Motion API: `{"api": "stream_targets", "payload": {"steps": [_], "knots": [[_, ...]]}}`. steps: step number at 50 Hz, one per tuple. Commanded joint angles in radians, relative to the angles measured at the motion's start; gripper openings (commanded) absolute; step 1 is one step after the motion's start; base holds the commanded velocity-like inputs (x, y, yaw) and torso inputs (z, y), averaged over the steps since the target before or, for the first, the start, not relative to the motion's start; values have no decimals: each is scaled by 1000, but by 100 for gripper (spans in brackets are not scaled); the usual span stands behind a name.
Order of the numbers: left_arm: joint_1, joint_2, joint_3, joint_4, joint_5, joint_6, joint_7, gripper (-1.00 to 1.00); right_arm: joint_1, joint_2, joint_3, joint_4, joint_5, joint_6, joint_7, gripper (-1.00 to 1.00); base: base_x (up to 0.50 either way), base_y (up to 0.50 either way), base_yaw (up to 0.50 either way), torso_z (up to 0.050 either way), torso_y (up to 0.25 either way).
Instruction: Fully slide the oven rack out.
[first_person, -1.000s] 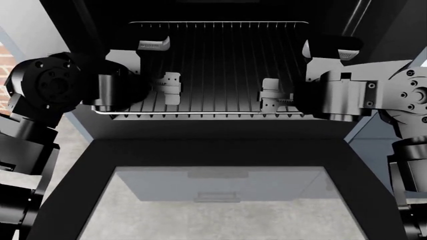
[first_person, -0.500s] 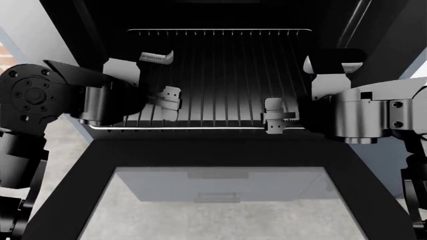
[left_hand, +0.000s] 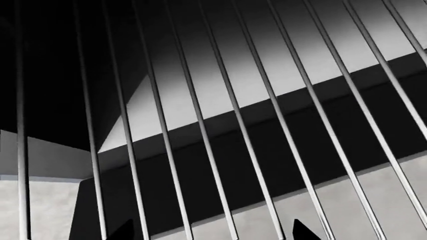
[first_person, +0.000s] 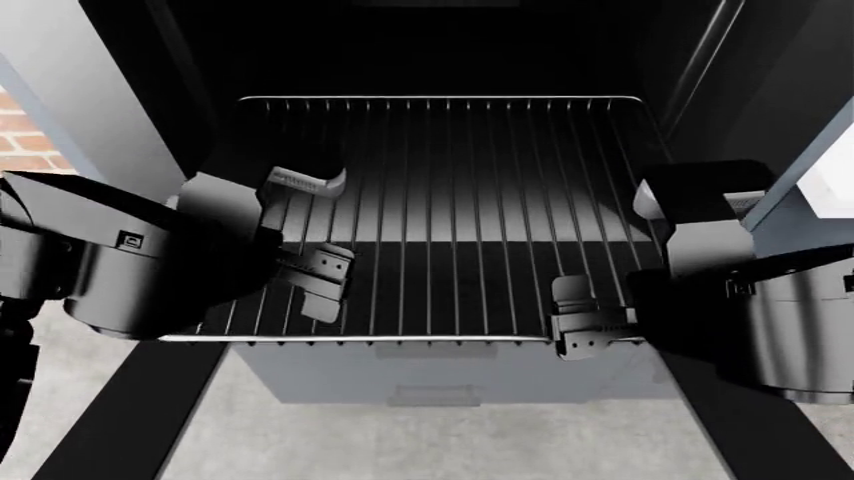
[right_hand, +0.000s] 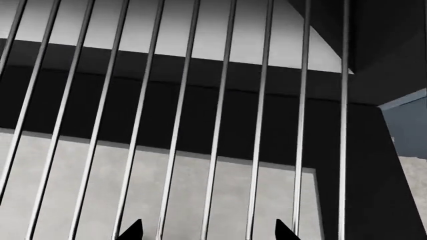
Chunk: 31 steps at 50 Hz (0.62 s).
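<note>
Mid-pull: oven rack (first_person: 447, 215) juts well out of the oven cavity, left hand (first_person: 318, 280) and right hand (first_person: 587, 318) each open at its front rail; next, draw straight back evenly.

Open gap above the oven rack (first_person: 441, 200) centre — both arms crowding its front corners, dark oven walls (first_person: 160, 60) flanking.

Oven rack (first_person: 441, 215) — shiny silver metal wire — above a glossy black glass door (first_person: 134, 420).
</note>
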Motion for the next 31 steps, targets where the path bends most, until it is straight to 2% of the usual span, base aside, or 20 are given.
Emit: {"api": "stream_targets", "payload": {"steps": [1,9,14,23,31], "knots": [[166,-161,227,-98,-358,24,-211,100,-205,142,-145,-99,196,-150,44,100,0,0,0,0,-18],[254,-256,235,26,-406,109,-219,100,-295,238,-136,-225,213,-224,11,100,0,0,0,0,-20],[270,-302,278,76,-462,126,-233,100,-299,269,-154,-269,245,-238,22,100,-3,1,3,0,-21],[254,-361,359,141,-538,140,-247,100,-262,334,-196,-353,336,-273,44,100,-7,3,7,0,-22],[163,-380,466,177,-604,152,-262,100,-167,353,-279,-407,416,-296,66,100,-13,4,6,0,-20]]}}
